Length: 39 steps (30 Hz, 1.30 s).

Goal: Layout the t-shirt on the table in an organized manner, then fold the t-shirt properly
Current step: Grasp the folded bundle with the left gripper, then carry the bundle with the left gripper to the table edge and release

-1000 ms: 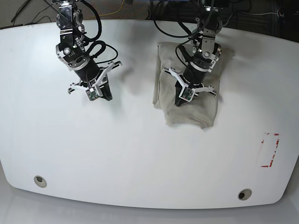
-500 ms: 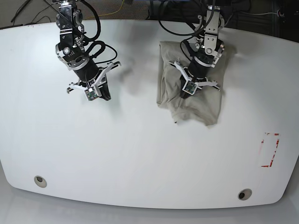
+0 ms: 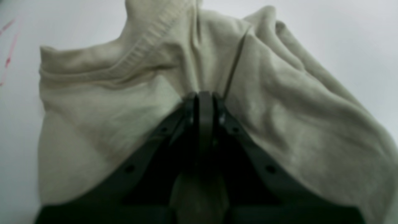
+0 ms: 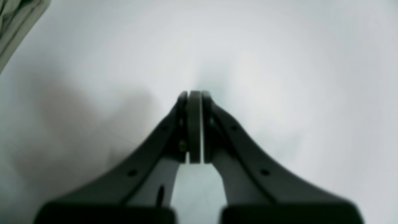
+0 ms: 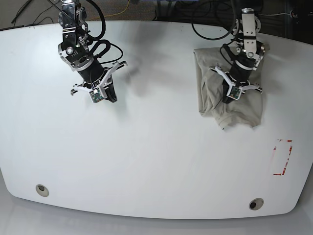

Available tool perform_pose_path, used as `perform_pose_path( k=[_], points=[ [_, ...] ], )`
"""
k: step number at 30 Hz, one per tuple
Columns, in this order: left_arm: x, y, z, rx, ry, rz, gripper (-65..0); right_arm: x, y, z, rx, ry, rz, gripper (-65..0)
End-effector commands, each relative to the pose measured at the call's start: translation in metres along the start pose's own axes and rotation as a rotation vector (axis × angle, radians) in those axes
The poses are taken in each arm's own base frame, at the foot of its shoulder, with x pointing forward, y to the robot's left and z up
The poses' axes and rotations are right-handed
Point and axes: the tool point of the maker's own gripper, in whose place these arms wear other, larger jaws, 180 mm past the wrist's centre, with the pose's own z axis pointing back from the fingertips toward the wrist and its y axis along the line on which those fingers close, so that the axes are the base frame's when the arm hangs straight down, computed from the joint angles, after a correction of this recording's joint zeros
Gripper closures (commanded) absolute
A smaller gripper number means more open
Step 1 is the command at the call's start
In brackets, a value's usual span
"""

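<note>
The beige-grey t-shirt lies bunched and partly folded over itself on the white table, at the back right in the base view. My left gripper is on top of it, shut on a pinch of fabric. The left wrist view shows the closed left gripper biting into the t-shirt just below the ribbed collar. My right gripper is shut and holds nothing, hovering over bare table at the back left. In the right wrist view the right gripper is closed, with a t-shirt edge in the top left corner.
A red tape rectangle marks the table's right side, close to the shirt; its red lines show faintly in the left wrist view. Two grommet holes sit near the front edge. Cables hang behind the far edge.
My left gripper has dragged the t-shirt to the right and slightly back, still gripping it. The right arm has hardly moved.
</note>
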Motion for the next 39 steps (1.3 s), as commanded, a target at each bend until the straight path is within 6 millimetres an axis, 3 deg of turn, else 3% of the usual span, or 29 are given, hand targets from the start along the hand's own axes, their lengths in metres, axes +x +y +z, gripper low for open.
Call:
perform_pose_path(
  k=[1,5,8,12,16,22,25,31,39],
  points=[
    [-0.013,0.025,0.006,0.048,0.047,-0.015,0.0,0.015,0.000,0.003,-0.001,-0.057,0.003,0.0],
    [-0.018,0.049,0.013,0.089,0.062,-0.026,0.0,0.014,0.000,0.004,0.000,-0.054,0.002,0.0],
    [-0.016,0.055,0.016,0.089,0.057,-0.030,0.0,0.014,0.000,0.004,0.000,-0.053,0.001,0.0],
    [-0.001,0.063,0.020,0.094,0.023,-0.045,0.0,0.014,0.001,0.004,0.002,-0.053,0.002,0.0],
    [0.029,0.066,0.026,0.101,-0.048,-0.078,0.0,0.014,0.001,0.004,0.000,-0.053,0.001,0.0],
    [0.073,0.041,0.032,0.064,-0.158,-0.081,0.0,0.017,0.001,0.006,-0.001,-0.061,0.006,0.0],
    [0.085,0.023,0.034,0.040,-0.189,-0.057,0.0,0.017,0.001,0.006,-0.001,-0.061,0.006,0.0],
    [0.090,-0.013,0.036,-0.029,-0.172,-0.006,0.0,0.017,0.001,0.006,0.000,-0.061,0.006,0.0],
    [0.064,-0.050,0.044,-0.092,-0.107,0.054,0.0,0.017,0.001,0.006,0.000,-0.061,0.006,0.0]
  ],
)
